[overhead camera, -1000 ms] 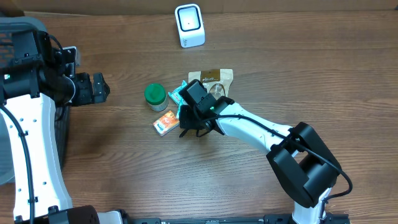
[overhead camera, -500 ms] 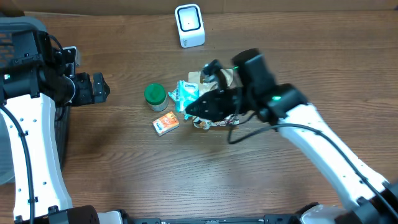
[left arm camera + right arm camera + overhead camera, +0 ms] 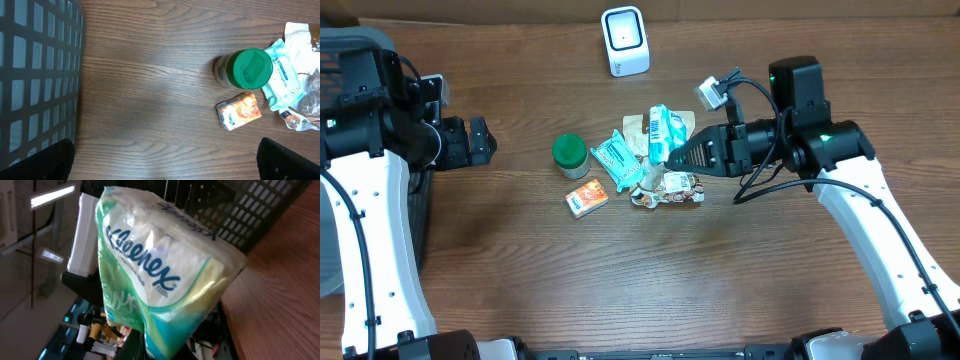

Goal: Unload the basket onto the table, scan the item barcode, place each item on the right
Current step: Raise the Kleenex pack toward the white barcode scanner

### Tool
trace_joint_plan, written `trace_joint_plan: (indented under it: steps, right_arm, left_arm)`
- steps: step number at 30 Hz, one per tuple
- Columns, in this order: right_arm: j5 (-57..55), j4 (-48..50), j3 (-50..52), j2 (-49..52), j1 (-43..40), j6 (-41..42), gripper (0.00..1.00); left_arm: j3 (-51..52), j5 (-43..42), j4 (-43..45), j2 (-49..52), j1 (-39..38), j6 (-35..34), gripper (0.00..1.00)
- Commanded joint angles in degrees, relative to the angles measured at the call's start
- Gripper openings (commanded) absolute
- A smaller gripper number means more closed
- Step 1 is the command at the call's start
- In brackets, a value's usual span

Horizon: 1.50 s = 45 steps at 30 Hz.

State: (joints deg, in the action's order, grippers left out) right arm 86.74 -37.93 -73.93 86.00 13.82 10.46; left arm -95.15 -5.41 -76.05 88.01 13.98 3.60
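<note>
Up close, clamped in the closed right gripper [image 3: 673,156], a soft Kleenex tissue pack [image 3: 160,275] in glossy, crinkled green-and-white film, held clear of the wood-grain table [image 3: 650,280] above a small heap of goods. Beneath, nearest first: a small boxy orange packet [image 3: 586,198] and a crumpled clear wrapper [image 3: 670,192], then a teal film packet [image 3: 616,160], a round green-lidded jar [image 3: 569,152] and a brown pouch [image 3: 632,124]. Off left, beside a black mesh basket [image 3: 35,75], left gripper [image 3: 483,140] gaping wide, holding nothing; at the far edge, a boxy white scanner [image 3: 625,41].
</note>
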Motion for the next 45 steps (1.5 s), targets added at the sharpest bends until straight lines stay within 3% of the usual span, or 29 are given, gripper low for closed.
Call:
trace_joint_plan:
  steps: [1, 17, 21, 26, 30, 34, 41, 45]
  right_arm:
    - [3.2, -0.2, -1.1, -0.8, -0.5, 0.0, 0.04]
    - [-1.3, -0.9, -1.1, -0.8, 1.5, 0.0, 0.04]
    - [-16.1, -5.2, -1.1, -0.8, 5.2, 0.0, 0.04]
    - [-43.1, -10.6, -1.2, -0.7, 11.9, 4.2, 0.04]
    - [-53.1, -11.6, -3.1, -0.6, 15.1, 8.8, 0.04]
    - [-63.2, -19.0, -13.5, 2.0, 15.2, 8.5, 0.04]
    - [-83.5, -33.4, -47.1, 17.1, 16.2, 1.6, 0.04]
    - [-97.0, -30.3, -57.0, 25.4, 17.4, -6.2, 0.04]
  left_arm:
    - [0.1, -0.6, 0.0, 0.0, 0.2, 0.9, 1.0]
    - [0.1, -0.6, 0.0, 0.0, 0.2, 0.9, 1.0]
    - [0.1, -0.6, 0.0, 0.0, 0.2, 0.9, 1.0]
    - [0.1, -0.6, 0.0, 0.0, 0.2, 0.9, 1.0]
    - [0.1, -0.6, 0.0, 0.0, 0.2, 0.9, 1.0]
    - [0.1, -0.6, 0.0, 0.0, 0.2, 0.9, 1.0]
    - [0.1, -0.6, 0.0, 0.0, 0.2, 0.9, 1.0]
    - [0.1, -0.6, 0.0, 0.0, 0.2, 0.9, 1.0]
